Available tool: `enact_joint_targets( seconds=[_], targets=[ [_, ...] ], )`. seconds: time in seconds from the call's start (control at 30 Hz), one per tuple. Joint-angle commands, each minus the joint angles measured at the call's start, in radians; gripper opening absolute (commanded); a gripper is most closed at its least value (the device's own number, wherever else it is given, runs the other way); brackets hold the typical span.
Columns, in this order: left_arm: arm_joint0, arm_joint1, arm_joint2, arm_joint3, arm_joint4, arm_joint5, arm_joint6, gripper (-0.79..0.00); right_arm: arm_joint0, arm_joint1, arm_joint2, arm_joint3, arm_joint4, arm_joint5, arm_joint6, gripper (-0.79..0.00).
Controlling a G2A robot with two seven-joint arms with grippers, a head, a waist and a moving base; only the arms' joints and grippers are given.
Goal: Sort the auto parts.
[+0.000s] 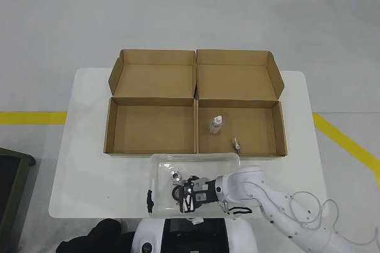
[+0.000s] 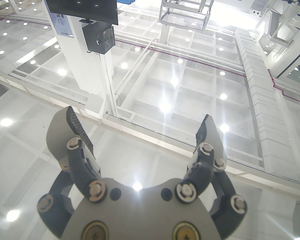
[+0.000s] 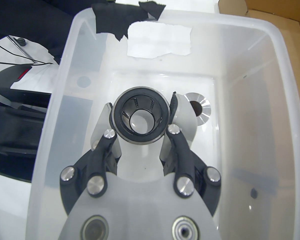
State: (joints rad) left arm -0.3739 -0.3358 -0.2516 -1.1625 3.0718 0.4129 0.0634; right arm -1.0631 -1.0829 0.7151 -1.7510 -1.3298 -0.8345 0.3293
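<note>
**Sorting in progress, roughly at its midpoint.** The right gripper [image 3: 141, 109] is sitting low inside the clear plastic bin [image 3: 180, 18] at the near edge of the white table [image 1: 82, 158]. Its jaws are clamping the sides of a black, steel-rimmed cylindrical bearing [image 3: 141, 102] — the part is standing on end, bore upward. Whether it is touching the bin floor cannot be told.

Just beside one finger, a silver, cone-shaped metal part [image 3: 198, 111] with a dark bore is lying on the bin floor.

Beyond the bin, two open brown cardboard boxes are sitting side by side. The right-hand box [image 1: 256, 126] is already holding a small white bottle-shaped part [image 1: 216, 123] and a small dark bolt-like part [image 1: 236, 145]. The left-hand box [image 1: 151, 129] is showing bare cardboard floor.

The left gripper [image 2: 138, 116] is pointing up at the ceiling, jaws wide apart and carrying nothing.

Judging from this layout, two parts are sorted and two are left. The gripped bearing is needing a lift and a carry to a box — and after it, the cone.
</note>
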Motion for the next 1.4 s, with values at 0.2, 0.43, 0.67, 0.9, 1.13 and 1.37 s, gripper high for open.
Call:
enact_joint_targets(
  seconds=[0.2, 0.43, 0.67, 0.9, 1.13, 1.37],
  targets=[
    [0.0, 0.0, 0.0, 0.0, 0.0, 0.0, 0.0, 0.0, -0.025, 0.02, 0.094, -0.059, 0.069, -0.032, -0.049, -0.785],
    [0.0, 0.0, 0.0, 0.0, 0.0, 0.0, 0.0, 0.0, -0.055, 0.038, 0.176, -0.137, 0.119, -0.039, -0.065, -0.785],
    [0.0, 0.0, 0.0, 0.0, 0.0, 0.0, 0.0, 0.0, -0.061, 0.043, 0.239, -0.164, 0.224, -0.028, -0.117, -0.785],
    [0.0, 0.0, 0.0, 0.0, 0.0, 0.0, 0.0, 0.0, -0.043, 0.041, 0.295, -0.18, 0.316, -0.008, -0.188, -0.785],
    [0.0, 0.0, 0.0, 0.0, 0.0, 0.0, 0.0, 0.0, -0.023, 0.041, 0.359, -0.193, 0.39, 0.006, -0.248, -0.785],
    [0.0, 0.0, 0.0, 0.0, 0.0, 0.0, 0.0, 0.0, -0.042, 0.049, 0.457, -0.246, 0.408, 0.027, -0.282, -0.785]
  ],
)
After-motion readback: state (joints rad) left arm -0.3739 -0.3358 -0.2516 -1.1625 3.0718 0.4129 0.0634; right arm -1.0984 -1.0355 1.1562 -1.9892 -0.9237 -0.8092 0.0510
